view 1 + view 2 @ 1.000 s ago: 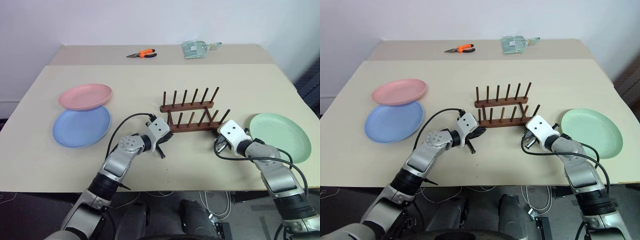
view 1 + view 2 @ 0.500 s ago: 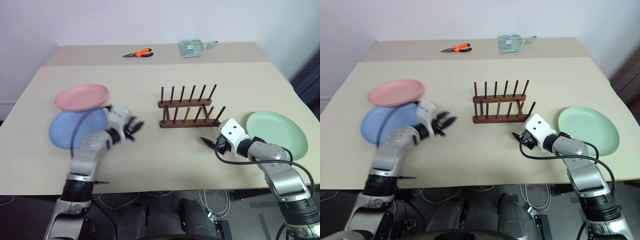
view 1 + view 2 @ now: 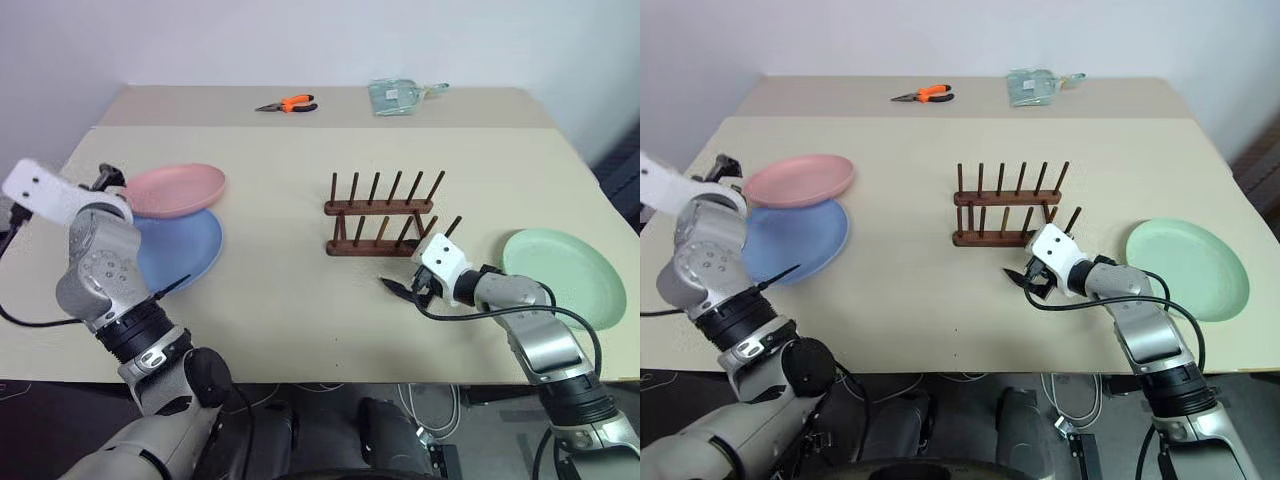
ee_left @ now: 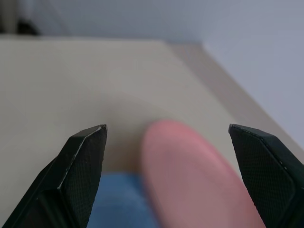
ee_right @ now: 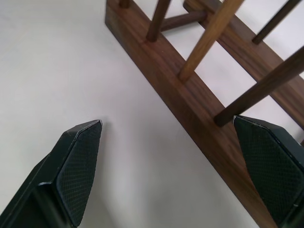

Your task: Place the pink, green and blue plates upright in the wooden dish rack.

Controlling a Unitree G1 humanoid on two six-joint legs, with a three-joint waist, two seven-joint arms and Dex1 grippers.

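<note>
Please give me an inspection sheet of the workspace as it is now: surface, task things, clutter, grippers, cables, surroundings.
Surface: beige table, second table behind.
Job's things: pink plate overlapping blue plate; green plate flat at the right; wooden dish rack holds no plate.
Clutter: orange pliers and clear bag on the far table.
Grippers: left gripper open toward the pink plate; right gripper open beside the rack.
Cables: black cable on the right arm.
Surroundings: white wall.
</note>
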